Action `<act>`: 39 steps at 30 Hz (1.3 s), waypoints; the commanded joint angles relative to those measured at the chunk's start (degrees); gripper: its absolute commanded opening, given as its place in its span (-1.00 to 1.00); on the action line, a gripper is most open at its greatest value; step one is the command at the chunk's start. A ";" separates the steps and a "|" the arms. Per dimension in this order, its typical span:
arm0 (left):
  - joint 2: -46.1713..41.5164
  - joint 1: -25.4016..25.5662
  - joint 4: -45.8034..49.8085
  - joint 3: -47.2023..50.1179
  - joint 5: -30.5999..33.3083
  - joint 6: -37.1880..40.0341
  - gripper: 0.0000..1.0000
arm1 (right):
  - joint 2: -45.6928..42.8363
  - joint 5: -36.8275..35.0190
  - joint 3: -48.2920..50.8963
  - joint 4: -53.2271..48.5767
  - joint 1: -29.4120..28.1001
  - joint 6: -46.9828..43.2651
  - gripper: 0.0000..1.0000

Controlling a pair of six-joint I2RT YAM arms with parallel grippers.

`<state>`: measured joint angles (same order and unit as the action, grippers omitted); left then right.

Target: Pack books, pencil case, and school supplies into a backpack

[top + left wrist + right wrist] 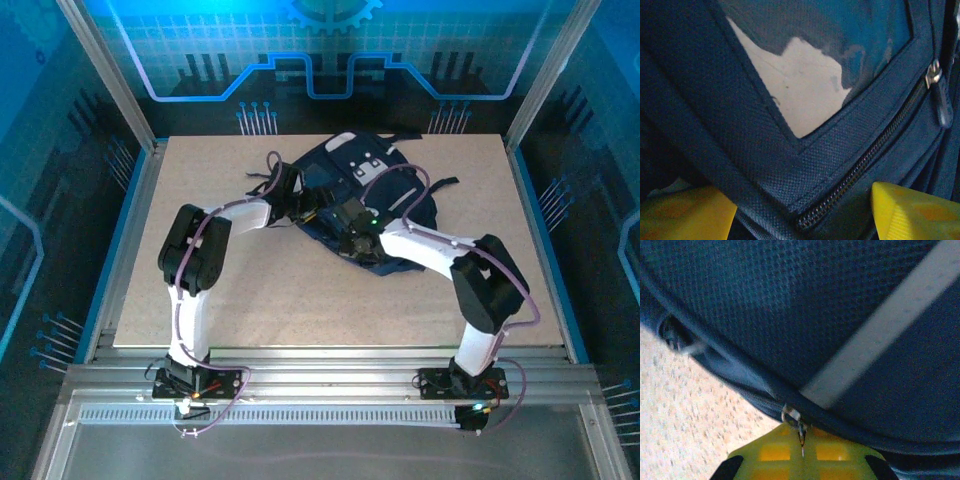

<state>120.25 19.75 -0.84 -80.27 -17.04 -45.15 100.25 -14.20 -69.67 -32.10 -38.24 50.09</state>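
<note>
I'm working in a robotics lab cell. The table sits inside an aluminium frame walled with blue panels printed with circuit traces and a gear. The left arm and right arm are bolted to slotted metal rails.

From above, light falls bright and even on the pale table, with a blue glow off the back wall and soft shadows under the arms; the dark backpack loses detail. The left wrist view is dim and blue-tinted, weave sharp mid-frame, left fingers out of focus. The right wrist view is soft throughout, the stripe smeared, the table washed out, right fingers blurred.
</note>
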 commanded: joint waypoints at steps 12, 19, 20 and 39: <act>8.19 -3.69 12.60 -18.90 4.84 4.75 0.43 | -6.32 11.39 2.71 -18.80 10.17 -26.57 -1.00; -4.25 -3.01 11.31 -5.89 0.29 2.61 0.43 | -1.56 26.40 -1.60 -9.68 9.92 -27.74 -1.00; -6.20 -2.87 10.18 -3.24 -0.34 1.44 0.43 | -0.26 26.63 -3.00 -9.61 9.61 -28.03 -1.00; -5.56 8.64 -4.80 7.13 1.21 -11.97 0.43 | 5.90 3.78 -3.35 -12.14 3.46 -21.49 -0.66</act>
<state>113.32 28.21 -4.49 -71.16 -16.95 -55.92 104.33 -6.28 -73.87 -42.83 -33.41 26.15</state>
